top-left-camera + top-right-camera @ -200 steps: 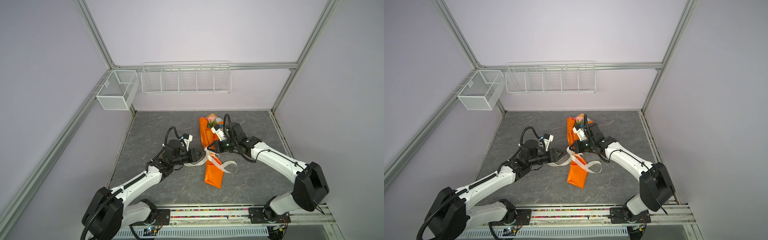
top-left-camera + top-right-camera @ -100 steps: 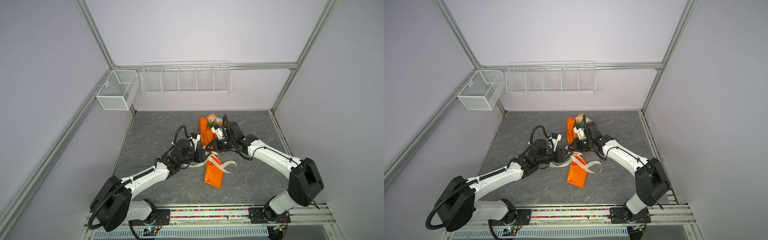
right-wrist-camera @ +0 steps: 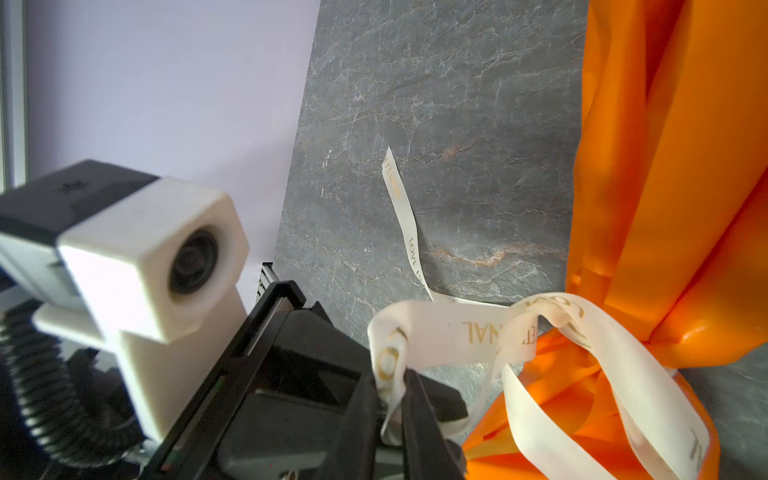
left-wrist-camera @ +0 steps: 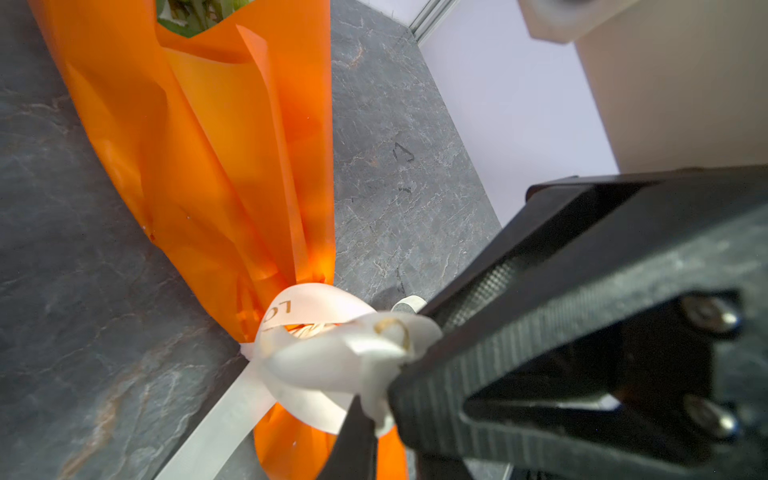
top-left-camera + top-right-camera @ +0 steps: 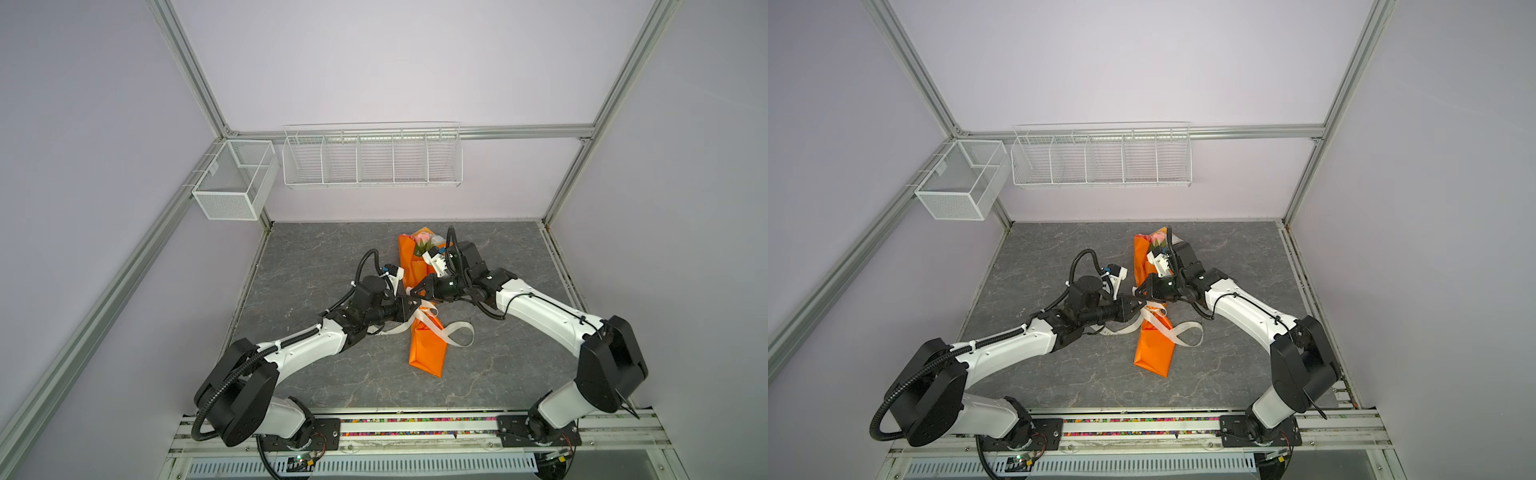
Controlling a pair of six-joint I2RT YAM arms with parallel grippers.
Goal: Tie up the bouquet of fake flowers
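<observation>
The bouquet [image 5: 428, 349] [image 5: 1154, 349] lies on the grey table in a long cone of orange paper [image 4: 216, 166] [image 3: 665, 166]. The fake flowers [image 5: 424, 241] [image 5: 1156, 237] poke out of its far end. A cream printed ribbon [image 5: 457, 332] [image 4: 324, 357] [image 3: 457, 328] cinches the middle, with loose loops and one tail on the table. My left gripper [image 5: 415, 309] [image 4: 376, 415] is shut on a fold of ribbon beside the knot. My right gripper [image 5: 415, 291] [image 3: 395, 399] pinches the same bunch of ribbon, tip to tip with the left one.
Two white wire baskets hang on the walls, a small one [image 5: 235, 183] at the left corner and a long one [image 5: 372, 158] at the back. Both arm bases sit on the front rail [image 5: 415, 419]. The left wrist camera [image 3: 145, 257] is close to my right gripper.
My left arm has reached right to the ribbon at the bouquet's middle and shut its jaws on it. The right gripper stayed at the ribbon, shifting only slightly.
</observation>
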